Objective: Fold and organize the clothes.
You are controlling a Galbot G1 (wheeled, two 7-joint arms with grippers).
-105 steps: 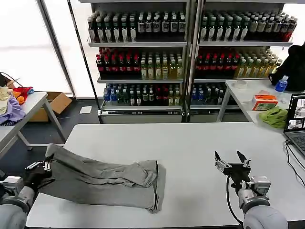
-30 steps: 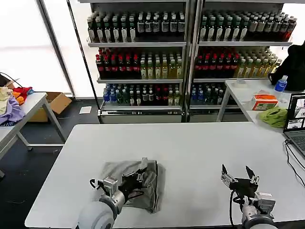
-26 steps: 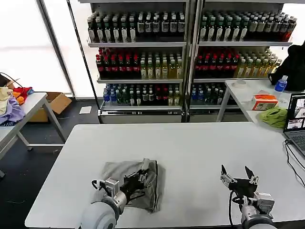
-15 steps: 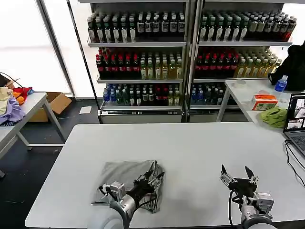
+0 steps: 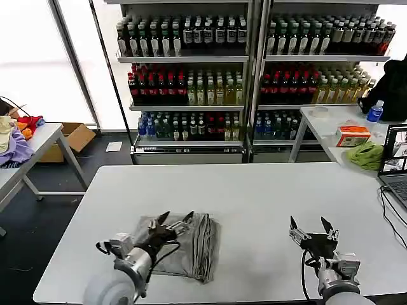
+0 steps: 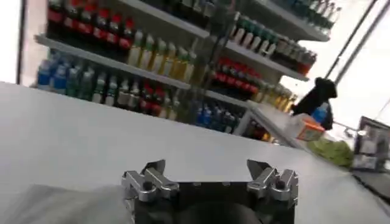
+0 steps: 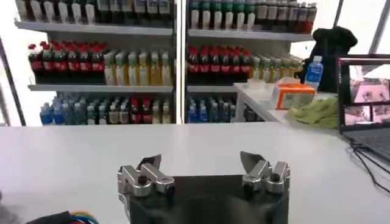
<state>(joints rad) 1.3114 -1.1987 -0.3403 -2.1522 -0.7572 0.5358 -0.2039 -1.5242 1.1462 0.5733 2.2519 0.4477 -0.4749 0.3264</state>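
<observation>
Lying under the left tool point(image 5: 176, 220): folded shirt point(image 5: 191, 244).

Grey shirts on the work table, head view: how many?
1 visible: a folded grey shirt on the white table, near its front edge, under the open left gripper. More layers could be hidden inside the fold; cannot tell.
</observation>
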